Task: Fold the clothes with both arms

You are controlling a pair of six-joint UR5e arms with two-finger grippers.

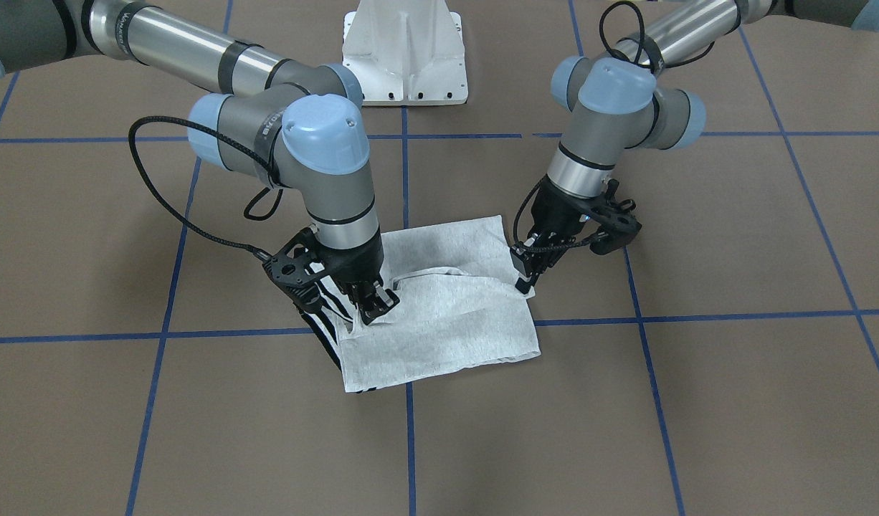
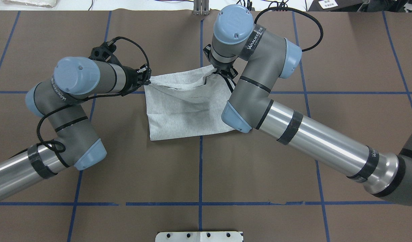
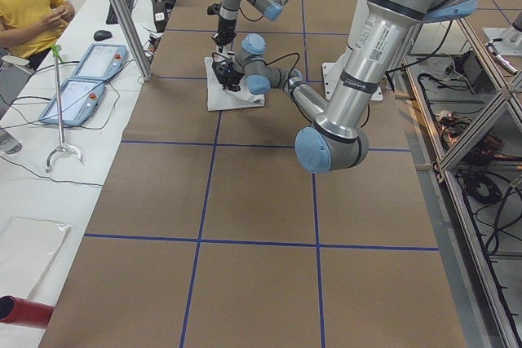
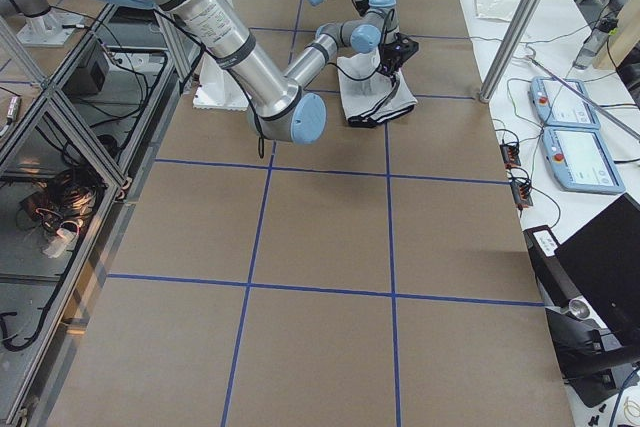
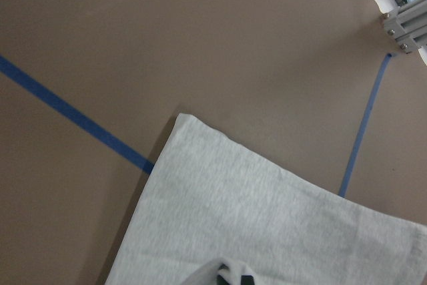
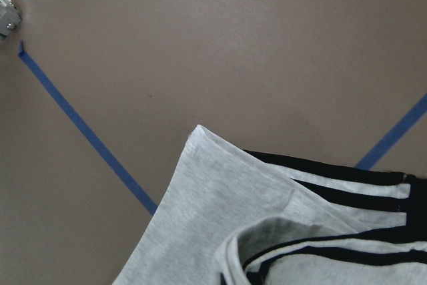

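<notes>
1. The left arm (image 2: 68, 131) reaches out from the left of the pedestal (image 2: 199, 236). Its elbow is bent and its wrist is turned in toward the line running straight out from the pedestal.
2. The left hand (image 2: 147, 80) is closed, its fingers pinched on the shirt's corner on the pedestal's left, on the edge away from the pedestal. The corner is lifted well off the worktop (image 2: 259, 188). In the left wrist view, a small fold of grey cloth shows at the bottom edge, with a flat layer of cloth below it.
3. The shirt (image 2: 186, 111) is a folded grey rectangle on the worktop, straight out from the pedestal and well apart from it. It lies over a crossing of the blue tape (image 2: 200, 168). The edge toward the pedestal is flat. The upper layer between the two hands is raised into a creased, sagging ridge.
4. The right hand (image 2: 220, 70) is closed on the shirt's other corner, on the pedestal's right, and bunches the cloth there. Black-and-white stripes (image 1: 323, 326) show at that side of the shirt, under this hand. The right wrist view shows them beside the grey layer.
5. The right arm (image 2: 320, 141) comes from the pedestal's right. It passes over the shirt's edge on that side, with its wrist pointing down.
</notes>
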